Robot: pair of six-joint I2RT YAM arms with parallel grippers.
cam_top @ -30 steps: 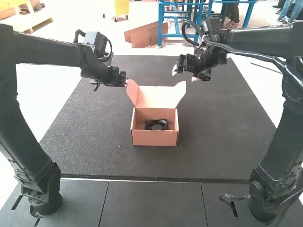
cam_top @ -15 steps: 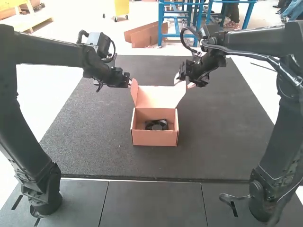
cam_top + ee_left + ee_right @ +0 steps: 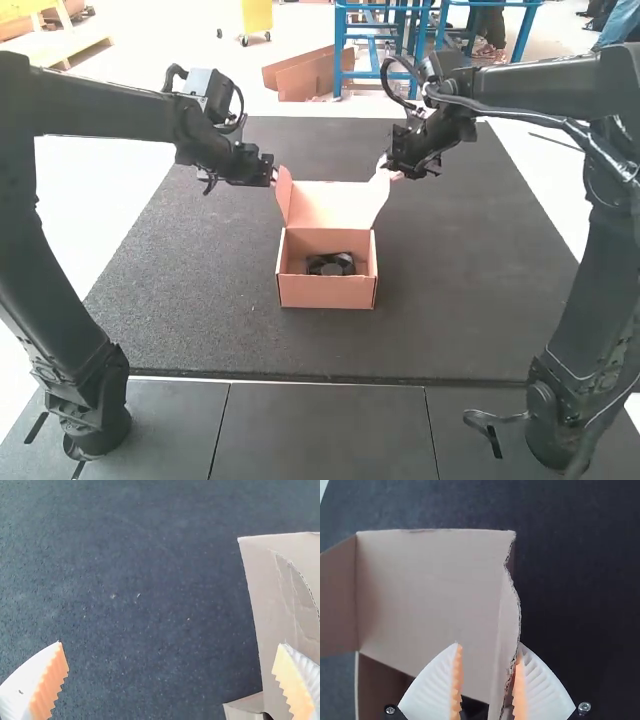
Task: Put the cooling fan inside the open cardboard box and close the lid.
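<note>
Your whole cardboard box (image 3: 327,283) could slide or tip on the table (image 3: 180,280) if the arms push the lid down too hard or from one side only. It looks light, and nothing holds it in place.

The lid (image 3: 330,205) stands straight up at the back of the box. It could bend or crease if one arm goes ahead of the other.

The right gripper (image 3: 388,174) has its fingers (image 3: 440,680) a little apart, one on each side of the lid's right side flap (image 3: 504,645), and they do not look clenched on it. If they clamp and tug, that ragged edge could rip.

The left gripper (image 3: 268,178) hangs just beside the left side flap (image 3: 280,605). Its fingers (image 3: 42,680) are spread wide with nothing in them. It could knock that flap outward, so it won't tuck in.

The box is plain pale brown, open on top, in the middle of the table. The cooling fan (image 3: 330,264) is small, black and flat, and it lies inside at the bottom of the box
</note>
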